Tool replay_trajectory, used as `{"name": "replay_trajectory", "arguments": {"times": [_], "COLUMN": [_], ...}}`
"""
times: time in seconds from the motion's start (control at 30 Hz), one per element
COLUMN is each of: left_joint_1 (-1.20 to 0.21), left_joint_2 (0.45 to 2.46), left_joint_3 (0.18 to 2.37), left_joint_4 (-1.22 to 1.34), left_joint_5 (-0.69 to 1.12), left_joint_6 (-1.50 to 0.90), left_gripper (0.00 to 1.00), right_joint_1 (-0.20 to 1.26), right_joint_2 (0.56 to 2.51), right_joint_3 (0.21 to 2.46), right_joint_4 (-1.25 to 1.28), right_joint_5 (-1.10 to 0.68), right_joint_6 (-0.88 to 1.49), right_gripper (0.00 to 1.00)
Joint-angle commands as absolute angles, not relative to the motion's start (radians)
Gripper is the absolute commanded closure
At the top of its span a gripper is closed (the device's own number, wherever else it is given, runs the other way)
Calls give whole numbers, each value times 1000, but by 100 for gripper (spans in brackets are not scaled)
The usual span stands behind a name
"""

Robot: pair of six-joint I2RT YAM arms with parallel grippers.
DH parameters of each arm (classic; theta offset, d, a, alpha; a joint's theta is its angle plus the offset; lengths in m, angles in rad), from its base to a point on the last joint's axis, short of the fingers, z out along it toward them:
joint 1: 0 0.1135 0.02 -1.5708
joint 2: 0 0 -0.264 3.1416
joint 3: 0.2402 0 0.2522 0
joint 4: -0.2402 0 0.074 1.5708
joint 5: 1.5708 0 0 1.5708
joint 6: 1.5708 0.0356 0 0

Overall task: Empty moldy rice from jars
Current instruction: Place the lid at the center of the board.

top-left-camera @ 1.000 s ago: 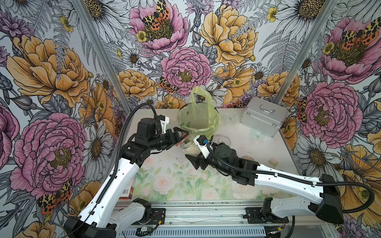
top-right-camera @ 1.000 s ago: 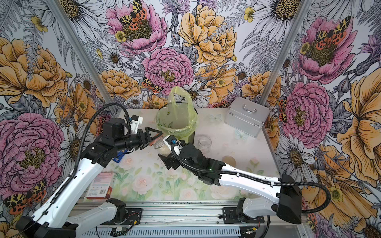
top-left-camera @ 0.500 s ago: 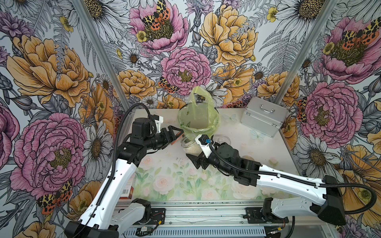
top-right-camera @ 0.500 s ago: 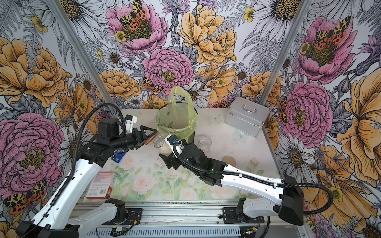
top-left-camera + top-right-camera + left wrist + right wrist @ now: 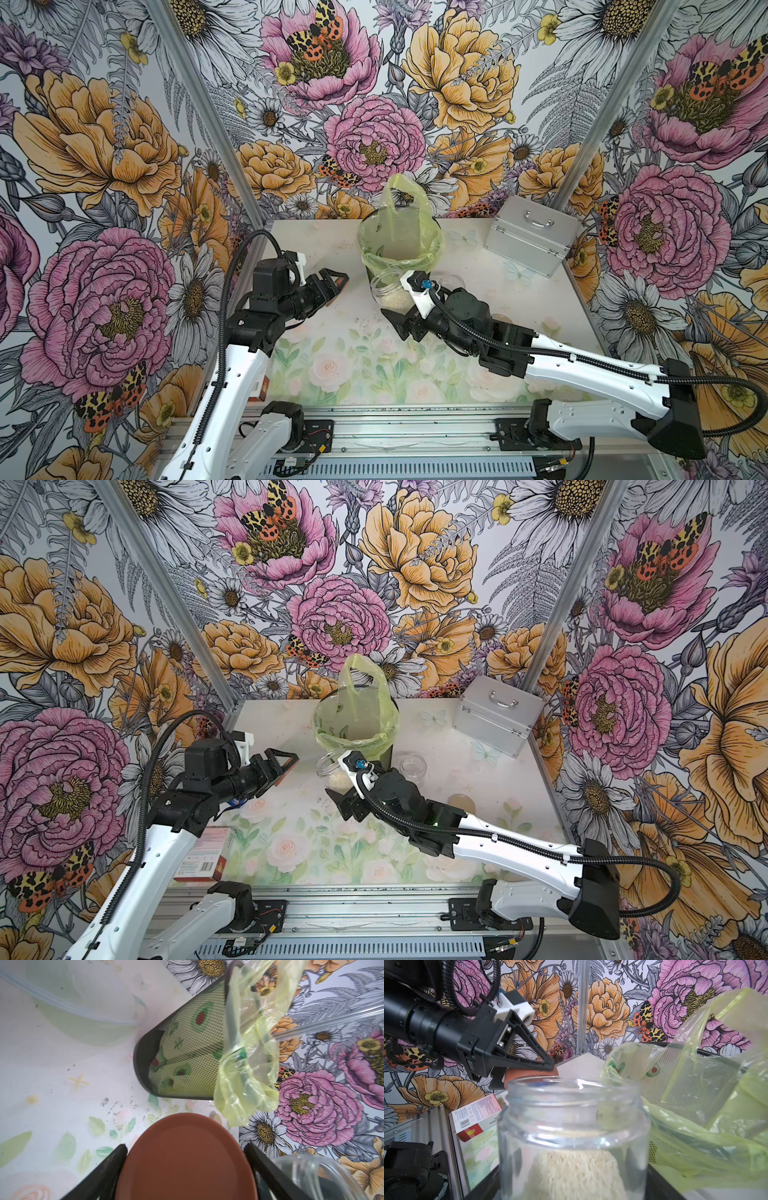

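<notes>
Left gripper point(image 5: 336, 282) clamped on lid point(image 5: 187, 1157), now further left of jar point(image 5: 386, 286). Right gripper point(image 5: 401, 306) still gripping open jar, rice point(image 5: 577, 1172) inside, just near of bin point(image 5: 399, 249).

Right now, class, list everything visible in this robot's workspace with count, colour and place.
Dark mesh bin with yellow-green bag: one, rear middle.
Open clear glass jar: one, beside the bin.
Whitish rice grains: deep pale heap inside it.
Second clear glass jar: one, lidless, right of bin.
Copper-brown round lid: one, gripped, left of bin.
Beige round lid: one, by second jar.
Silver metal case: one, rear right.
Pink-and-red carton: one, front left.
Clear plastic bowl: one, beside bin.
Left gripper: black, shut on copper lid.
Right gripper: black, shut on open jar.
</notes>
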State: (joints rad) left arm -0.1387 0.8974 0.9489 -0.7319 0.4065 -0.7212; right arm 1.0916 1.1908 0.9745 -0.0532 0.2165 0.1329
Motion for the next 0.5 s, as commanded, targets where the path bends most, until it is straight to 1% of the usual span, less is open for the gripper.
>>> {"name": "replay_trajectory", "arguments": {"times": [0.0, 0.17, 0.47], "left_joint_1": [-127, -126, -133], "left_joint_2": [884, 884, 925], "left_joint_3": [901, 844, 779], "left_joint_4": [-763, -779, -742], "left_joint_5": [303, 167, -142], "left_joint_6": [-681, -665, -583], "left_gripper": [60, 60, 60], "right_joint_1": [1082, 1072, 1052], "right_joint_2": [1160, 1158, 1189], "right_joint_3": [1050, 1070, 1129], "right_joint_4": [-20, -31, -44], "right_joint_5": [235, 235, 216], "right_joint_6": [128, 144, 164], "right_gripper": [100, 100, 100]}}
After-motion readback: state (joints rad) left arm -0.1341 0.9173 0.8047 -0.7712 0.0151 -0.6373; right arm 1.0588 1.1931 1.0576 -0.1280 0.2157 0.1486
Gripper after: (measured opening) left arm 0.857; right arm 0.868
